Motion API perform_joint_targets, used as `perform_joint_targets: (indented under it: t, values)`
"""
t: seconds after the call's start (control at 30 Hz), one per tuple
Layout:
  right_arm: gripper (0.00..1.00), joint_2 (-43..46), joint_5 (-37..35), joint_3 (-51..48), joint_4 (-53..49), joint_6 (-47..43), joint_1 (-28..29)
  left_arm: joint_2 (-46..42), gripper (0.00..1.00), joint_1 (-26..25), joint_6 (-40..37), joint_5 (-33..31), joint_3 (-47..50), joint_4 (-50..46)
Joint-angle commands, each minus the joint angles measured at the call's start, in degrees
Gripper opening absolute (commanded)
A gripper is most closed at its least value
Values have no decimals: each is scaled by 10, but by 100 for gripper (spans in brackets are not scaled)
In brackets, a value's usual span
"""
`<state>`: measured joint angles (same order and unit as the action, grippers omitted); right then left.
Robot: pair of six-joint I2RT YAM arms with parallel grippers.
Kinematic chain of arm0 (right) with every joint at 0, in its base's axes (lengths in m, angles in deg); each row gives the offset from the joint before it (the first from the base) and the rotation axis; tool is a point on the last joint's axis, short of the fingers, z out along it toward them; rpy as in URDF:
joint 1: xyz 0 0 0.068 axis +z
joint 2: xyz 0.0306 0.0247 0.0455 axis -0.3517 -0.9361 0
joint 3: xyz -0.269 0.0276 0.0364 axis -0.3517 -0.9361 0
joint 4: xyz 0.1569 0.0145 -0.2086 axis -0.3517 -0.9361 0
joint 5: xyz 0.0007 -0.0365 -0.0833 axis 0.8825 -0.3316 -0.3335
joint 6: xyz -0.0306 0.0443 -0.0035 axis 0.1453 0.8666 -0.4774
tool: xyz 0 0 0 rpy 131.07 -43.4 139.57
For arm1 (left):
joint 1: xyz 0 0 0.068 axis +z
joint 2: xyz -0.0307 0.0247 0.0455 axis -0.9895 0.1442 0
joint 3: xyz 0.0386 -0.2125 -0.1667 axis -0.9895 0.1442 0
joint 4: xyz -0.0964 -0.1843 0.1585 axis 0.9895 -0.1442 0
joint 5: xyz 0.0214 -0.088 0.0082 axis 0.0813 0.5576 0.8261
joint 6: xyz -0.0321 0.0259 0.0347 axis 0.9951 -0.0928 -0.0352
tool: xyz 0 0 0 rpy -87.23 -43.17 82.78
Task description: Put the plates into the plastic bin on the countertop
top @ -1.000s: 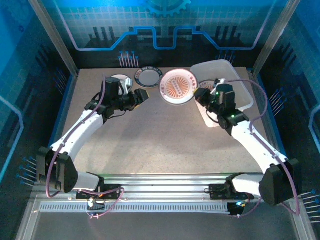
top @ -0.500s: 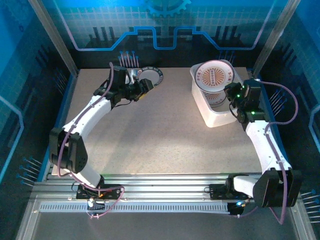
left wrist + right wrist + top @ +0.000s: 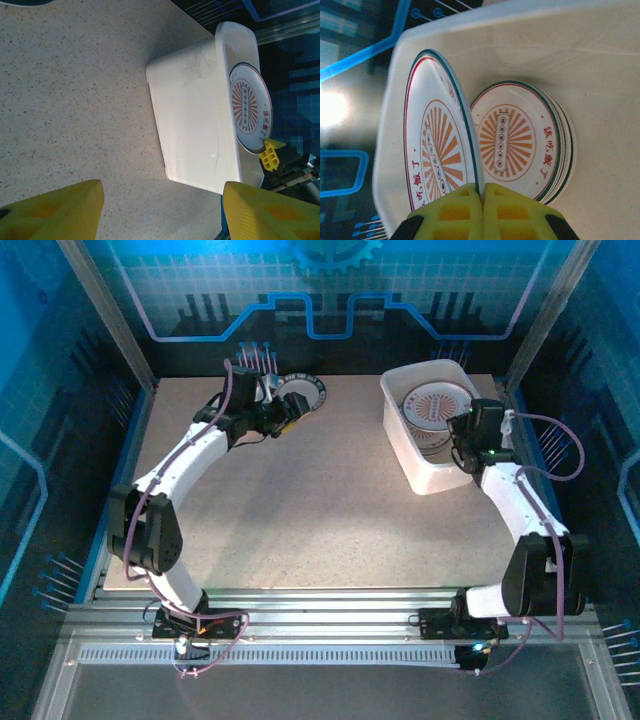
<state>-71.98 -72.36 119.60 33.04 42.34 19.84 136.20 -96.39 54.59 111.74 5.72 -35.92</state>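
Top view: the right gripper [image 3: 460, 431] had swung its sunburst plate [image 3: 432, 403] off the countertop [image 3: 300, 500] into the plastic bin [image 3: 437, 480], so one more was nearly home. Left wrist: left gripper [image 3: 162, 192] gaped, empty. Right wrist: jaws clamped on that plate's rim, tilted over the stack [image 3: 525, 150], probably not resting yet.

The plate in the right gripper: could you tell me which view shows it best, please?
Right wrist: the plate is close up, its sunburst face plain, its rim pinched by shut jaws over the bin. Top external shows the plate small. Left wrist shows its face obliquely, from afar.
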Motion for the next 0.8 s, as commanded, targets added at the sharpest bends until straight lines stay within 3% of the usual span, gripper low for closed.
perform_joint_targets:
  t: [0.0, 0.2, 0.77]
  values:
    - [0, -23, -51, 10, 23, 44, 12, 9, 65, 7, -4, 7, -13, -15]
    - [0, -74, -95, 30, 15, 66, 33, 6, 65, 17, -6, 8, 1, -16]
    - [0, -190, -130, 95, -15, 117, 61, -31, 65, 51, -13, 11, 49, -21]
